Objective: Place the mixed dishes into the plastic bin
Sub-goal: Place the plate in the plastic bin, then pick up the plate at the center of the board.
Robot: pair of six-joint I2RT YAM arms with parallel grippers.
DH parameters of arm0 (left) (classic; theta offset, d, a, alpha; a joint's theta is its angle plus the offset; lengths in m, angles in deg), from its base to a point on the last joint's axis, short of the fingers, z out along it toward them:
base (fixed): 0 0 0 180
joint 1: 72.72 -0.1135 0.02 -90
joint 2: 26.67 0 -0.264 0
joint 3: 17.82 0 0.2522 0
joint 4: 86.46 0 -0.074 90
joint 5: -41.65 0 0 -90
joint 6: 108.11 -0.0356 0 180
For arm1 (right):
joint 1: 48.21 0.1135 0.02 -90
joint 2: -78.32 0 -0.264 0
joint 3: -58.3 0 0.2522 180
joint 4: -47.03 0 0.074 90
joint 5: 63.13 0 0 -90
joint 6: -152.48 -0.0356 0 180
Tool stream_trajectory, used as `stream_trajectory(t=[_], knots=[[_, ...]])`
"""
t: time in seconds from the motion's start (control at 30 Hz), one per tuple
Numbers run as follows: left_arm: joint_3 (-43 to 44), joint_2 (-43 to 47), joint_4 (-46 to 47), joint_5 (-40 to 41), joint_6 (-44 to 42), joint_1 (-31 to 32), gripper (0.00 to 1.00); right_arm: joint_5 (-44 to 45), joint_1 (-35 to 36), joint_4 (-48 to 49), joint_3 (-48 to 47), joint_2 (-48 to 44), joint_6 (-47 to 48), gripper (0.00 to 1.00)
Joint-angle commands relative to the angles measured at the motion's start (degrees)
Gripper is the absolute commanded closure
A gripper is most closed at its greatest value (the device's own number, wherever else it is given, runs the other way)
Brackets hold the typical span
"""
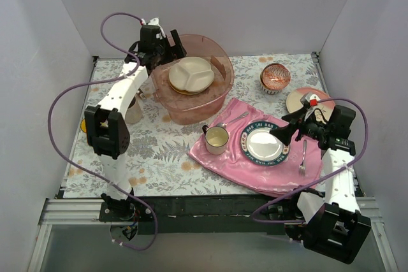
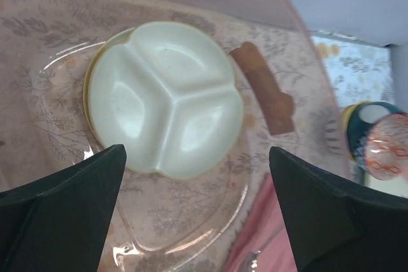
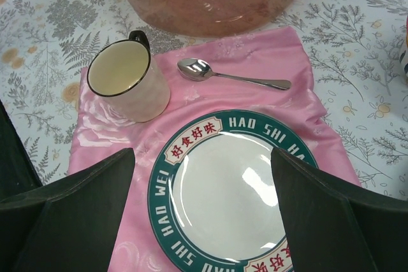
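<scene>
On floral cloth (image 1: 159, 151), the translucent plastic bin (image 1: 191, 110) holds a glossy divided plate (image 1: 190, 73) (left gripper (image 2: 196, 154), right gripper (image 3: 203, 154) spread).

overhead, wrist views close, plastic bin (image 1: 191, 110) shared

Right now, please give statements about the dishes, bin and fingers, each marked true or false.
1. The cream three-part plate lies inside the translucent pinkish plastic bin. True.
2. The left fingers are shut on that plate. False: they stand open above it.
3. The small red-patterned bowl is in the bin. False: it stands on the floral tablecloth.
4. The metal spoon lies on the pink cloth. True.
5. The right fingers are open above the dark-rimmed lettered plate. True.
</scene>
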Motion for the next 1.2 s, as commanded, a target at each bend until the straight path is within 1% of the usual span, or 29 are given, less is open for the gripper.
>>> stream_trajectory(t=[0.0, 0.1, 0.13, 0.17, 0.2, 0.23, 0.27, 0.3, 0.33, 0.37, 0.4, 0.47, 0.5, 0.57, 0.6, 0.63, 0.7, 0.73, 0.83, 0.87, 0.93, 0.97, 1.0, 1.07, 1.1, 1.17], knots=[[-7.7, 14.0, 5.3, -1.8, -1.9, 0.3, 0.03, -1.4, -1.6, -0.4, -1.1, -1.5, 1.8, 0.05], [-13.7, 22.9, 7.3, -1.3, -2.3, 0.3, 0.02, -1.5, -2.2, -0.6, -1.1, -1.8, 2.1, 0.05], [-18.8, 25.3, 8.1, -1.2, -2.4, 0.2, 0.02, -0.9, -2.2, -1.3, -1.2, -1.8, 2.2, 0.05], [-21.5, 30.9, 9.8, -0.9, -2.7, 0.2, 0.02, -0.6, -2.4, -1.7, -1.8, -2.0, 2.4, 0.05], [-23.9, 33.4, 10.6, -0.1, -3.0, 0.1, 0.02, -0.2, -2.4, -2.5, -2.5, -2.1, 3.5, 0.05], [-29.3, 36.0, 11.3, 0.3, -3.9, 0.1, 0.02, 0.6, -2.4, -5.0, -3.1, -2.1, 4.3, 0.05], [-31.5, 38.9, 12.1, 1.1, -4.3, 0.1, 0.02, 1.1, -2.4, -6.2, -4.7, -1.9, 5.1, 0.05], [-34.1, 44.0, 12.5, 1.5, -4.5, 0.0, 0.02, 1.7, -2.3, -7.5, -5.5, -1.8, 6.2, 0.05], [-38.4, 47.0, 12.9, 1.5, -4.6, -0.1, 0.02, 3.2, -2.4, -8.6, -6.3, -1.3, 7.1, 0.05], [-41.0, 49.6, 13.8, 1.5, -4.8, -0.2, 0.02, 3.7, -2.4, -11.7, -8.2, -1.0, 8.0, 0.05], [-43.1, 54.9, 14.2, 1.4, -4.8, -0.2, 0.02, 4.5, -2.4, -12.9, -9.1, -0.7, 9.9, 0.05], [-48.7, 59.6, 14.9, 0.3, -5.2, -0.3, 0.02, 8.2, -2.4, -15.8, -11.5, 0.3, 11.1, 0.05], [-50.2, 64.0, 14.8, 0.1, -5.1, -0.3, 0.02, 11.1, -2.4, -16.6, -12.4, 0.7, 12.8, 0.05], [-54.2, 67.7, 13.8, -2.1, -5.1, -0.4, 0.02, 13.5, -2.2, -19.2, -13.7, 1.9, 14.0, 0.05], [-55.7, 69.3, 13.2, -2.5, -5.2, -0.4, 0.02, 16.3, -2.1, -19.9, -15.2, 2.5, 14.5, 0.05], [-57.0, 72.4, 12.6, -3.2, -5.1, -0.4, 0.02, 17.5, -2.2, -20.4, -15.8, 3.3, 15.0, 0.05], [-60.8, 74.8, 11.1, -3.8, -5.3, -0.3, 0.02, 21.2, -2.1, -21.4, -17.7, 4.5, 15.1, 0.06], [-62.2, 77.3, 11.0, -4.0, -5.5, -0.4, 0.02, 22.4, -2.0, -21.5, -18.1, 5.4, 15.1, 0.06], [-67.0, 80.4, 11.0, -4.7, -5.9, -0.4, 0.02, 28.0, -0.9, -21.3, -19.6, 7.7, 14.5, 0.09], [-67.9, 81.7, 11.1, -4.9, -6.0, -0.3, 0.02, 29.7, 0.4, -21.1, -19.8, 8.3, 14.0, 0.09], [-70.0, 82.7, 11.1, -4.9, -6.7, -0.3, 0.02, 35.9, 2.4, -20.4, -20.2, 10.4, 13.9, 0.12], [-70.6, 83.4, 11.2, -4.8, -7.1, -0.3, 0.02, 38.3, 4.9, -20.2, -20.2, 11.0, 13.7, 0.12], [-71.3, 83.6, 11.1, -4.8, -7.4, -0.3, 0.02, 43.0, 6.1, -19.6, -20.1, 11.7, 13.5, 0.13], [-73.1, 84.6, 11.6, -4.7, -7.7, -0.3, 0.02, 47.5, 9.3, -17.4, -19.5, 13.7, 13.2, 0.13], [-73.7, 85.0, 11.8, -4.7, -7.5, -0.3, 0.02, 50.9, 10.1, -16.7, -19.2, 14.3, 13.3, 0.14], [-75.8, 85.7, 13.1, -4.8, -7.1, -0.3, 0.02, 54.6, 12.3, -13.7, -18.4, 16.1, 13.3, 0.15]])
